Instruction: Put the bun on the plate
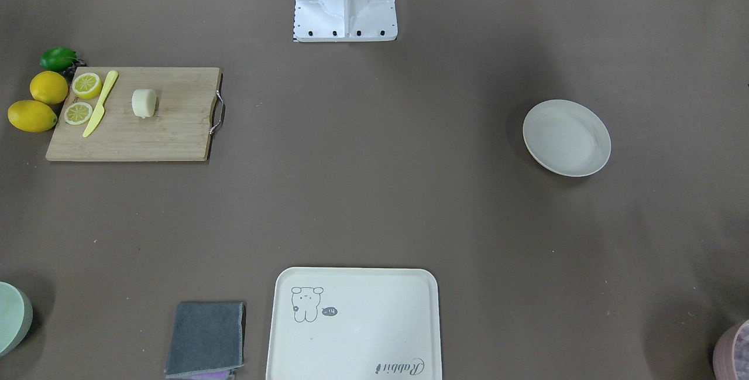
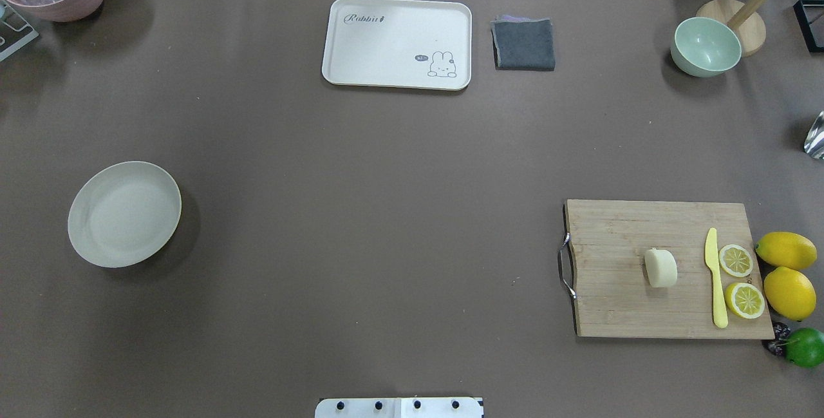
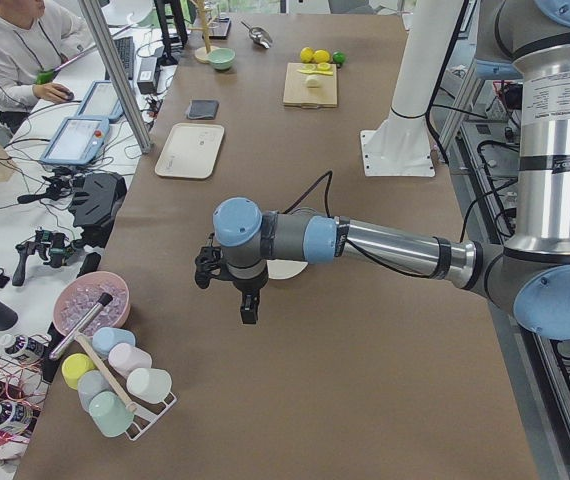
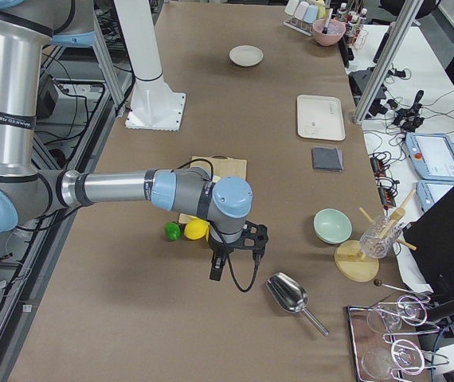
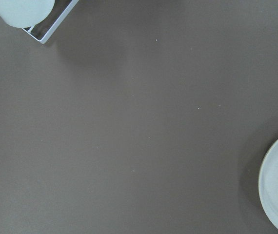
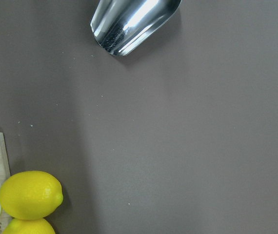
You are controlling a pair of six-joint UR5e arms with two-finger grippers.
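On the overhead view's left, the plate [image 2: 124, 214] sits empty on the brown table [image 2: 360, 212]. In the side view, the left arm [image 3: 385, 245] reaches level over the table by the plate. Its wrist is bent so the left end effector [image 3: 249, 312] points straight down, clear of the surface. I cannot tell whether its fingers are spread or pressed together.

Toward the far edge lie a cream tray [image 2: 393, 44], a folded grey cloth [image 2: 524, 44] just beside it, and a pale green bowl [image 2: 705, 47].

On the right is a wooden cutting board [image 2: 618, 302]. The bun [image 2: 661, 268] rests near its middle, well apart from the plate. Next along the board come a yellow knife [image 2: 714, 276] and two lemon halves [image 2: 735, 260]. Two whole lemons [image 2: 785, 250] and a lime [image 2: 805, 346] lie off the board's end.

The right arm [image 4: 115, 189] stretches level past those lemons, and the right end effector [image 4: 217, 269] hangs downward above bare table near a metal scoop [image 4: 287, 294]. I cannot tell how its fingers are set either.
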